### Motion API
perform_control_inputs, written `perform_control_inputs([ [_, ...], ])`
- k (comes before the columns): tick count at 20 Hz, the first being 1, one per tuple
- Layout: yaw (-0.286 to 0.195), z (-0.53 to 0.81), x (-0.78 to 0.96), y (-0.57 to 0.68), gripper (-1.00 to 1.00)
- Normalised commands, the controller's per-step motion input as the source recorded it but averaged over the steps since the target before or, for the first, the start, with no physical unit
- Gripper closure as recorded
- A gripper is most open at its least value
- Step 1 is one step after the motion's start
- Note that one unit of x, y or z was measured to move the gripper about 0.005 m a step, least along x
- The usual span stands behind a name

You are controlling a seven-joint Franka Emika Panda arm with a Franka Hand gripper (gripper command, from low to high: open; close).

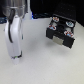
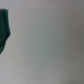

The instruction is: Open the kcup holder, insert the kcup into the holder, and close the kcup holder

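Note:
The kcup holder [image 1: 60, 34] is a black box at the exterior view's right, with a recessed slot in its front face. My arm comes down at the exterior view's left as a tall white body. Its gripper [image 1: 16, 60] points at the table, well apart from the holder, and its fingers are too small and blurred to read. The wrist view shows pale table and a blurred dark green shape [image 2: 4, 30] at the picture's edge. I cannot tell whether that shape is the kcup. No kcup shows in the exterior view.
Pale-lidded pods with pinkish marks [image 1: 62, 23] sit in the open drawer of the holder. The white table [image 1: 40, 60] spreads between my arm and the holder. A dark backdrop runs along the far edge.

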Motion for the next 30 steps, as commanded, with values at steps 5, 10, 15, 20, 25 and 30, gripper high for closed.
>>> perform_control_inputs([
  [5, -0.266, -0.34, -0.01, -0.55, -1.0],
  [10, -0.246, -0.33, 0.06, -0.33, -1.0],
  [15, -0.173, -0.21, 0.0, -0.02, -1.0],
  [20, -0.14, -0.1, -0.03, -0.02, -1.0],
  [25, -0.105, -0.05, -0.01, -0.03, 1.0],
  [30, -0.022, -0.08, 0.0, -0.01, 1.0],
])
